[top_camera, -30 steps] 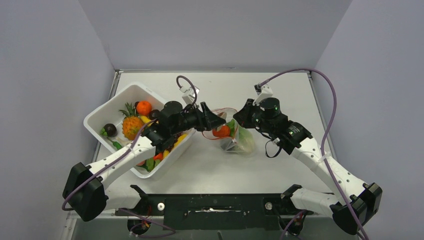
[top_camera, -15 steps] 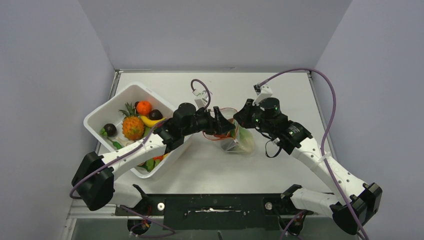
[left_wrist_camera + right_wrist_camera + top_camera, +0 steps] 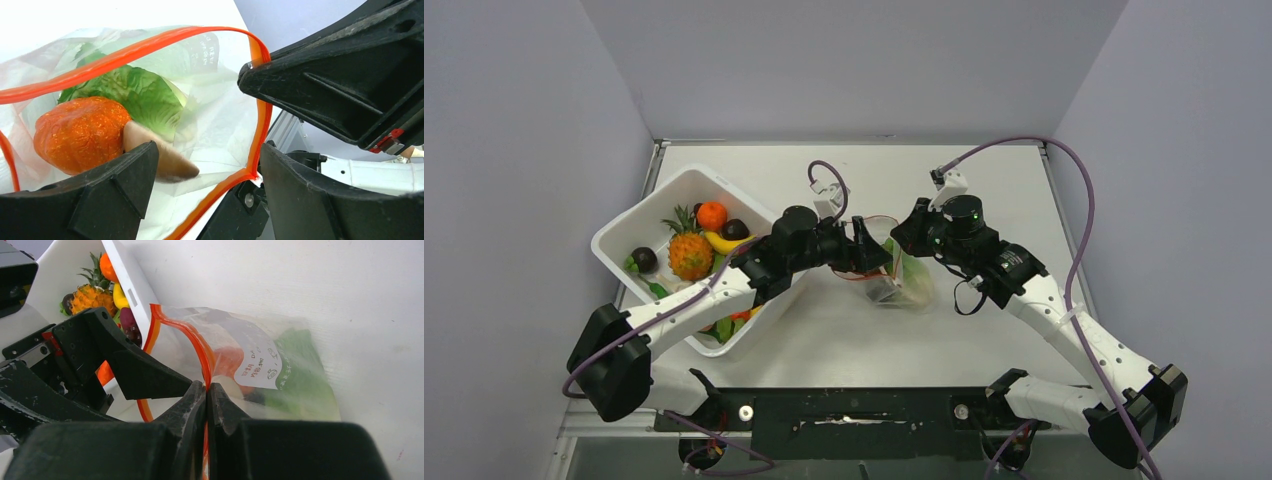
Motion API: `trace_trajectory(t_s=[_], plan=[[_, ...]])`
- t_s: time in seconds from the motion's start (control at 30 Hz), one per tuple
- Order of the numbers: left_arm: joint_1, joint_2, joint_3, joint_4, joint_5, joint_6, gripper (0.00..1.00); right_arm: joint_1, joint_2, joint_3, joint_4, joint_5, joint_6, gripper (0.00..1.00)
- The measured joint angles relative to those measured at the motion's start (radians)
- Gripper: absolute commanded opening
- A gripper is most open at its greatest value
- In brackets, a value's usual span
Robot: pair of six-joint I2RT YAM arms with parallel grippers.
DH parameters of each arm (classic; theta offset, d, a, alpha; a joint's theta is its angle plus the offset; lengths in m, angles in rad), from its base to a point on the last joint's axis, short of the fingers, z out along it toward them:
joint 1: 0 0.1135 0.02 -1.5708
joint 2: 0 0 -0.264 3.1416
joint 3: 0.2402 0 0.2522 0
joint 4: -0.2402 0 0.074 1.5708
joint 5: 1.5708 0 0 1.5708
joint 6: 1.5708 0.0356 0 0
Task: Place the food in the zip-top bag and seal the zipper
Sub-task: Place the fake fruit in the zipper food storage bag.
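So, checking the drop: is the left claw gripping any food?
No, the left claw stands open, the orange food lying inside the bag.

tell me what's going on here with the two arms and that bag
The right hand is shut on the red zipper edge of the clear zip-top bag, holding its mouth open. The left hand is open right at that mouth and holds nothing. An orange toy food and lettuce lie inside the bag. More food, including a pineapple, sits in the white tub. The zipper is not sealed yet.
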State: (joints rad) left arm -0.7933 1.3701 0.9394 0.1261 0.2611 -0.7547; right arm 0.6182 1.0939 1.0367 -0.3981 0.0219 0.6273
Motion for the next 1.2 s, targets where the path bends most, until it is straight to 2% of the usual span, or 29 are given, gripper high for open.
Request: trace_trajectory(t_s=[0.3, 0.53, 0.67, 0.9, 1.03, 1.2], plan=[[0.000, -0.028, 0.020, -0.095, -0.034, 0.044, 0.70, 0.000, 0.000, 0.000, -0.001, 0.001, -0.010, 0.00], [0.006, -0.109, 0.078, -0.261, -0.144, 0.109, 0.67, 0.000, 0.000, 0.001, -0.008, 0.000, -0.018, 0.00], [0.045, -0.153, 0.126, -0.363, -0.215, 0.147, 0.66, -0.002, -0.005, 0.001, -0.011, 0.001, -0.018, 0.00], [0.219, -0.238, 0.133, -0.508, -0.275, 0.183, 0.63, -0.002, -0.018, 0.001, -0.018, 0.001, -0.021, 0.00], [0.376, -0.280, 0.133, -0.592, -0.288, 0.205, 0.62, -0.002, -0.025, 0.001, -0.020, 0.001, -0.024, 0.00], [0.545, -0.295, 0.128, -0.685, -0.306, 0.230, 0.67, -0.002, -0.025, 0.001, -0.021, 0.001, -0.029, 0.00]])
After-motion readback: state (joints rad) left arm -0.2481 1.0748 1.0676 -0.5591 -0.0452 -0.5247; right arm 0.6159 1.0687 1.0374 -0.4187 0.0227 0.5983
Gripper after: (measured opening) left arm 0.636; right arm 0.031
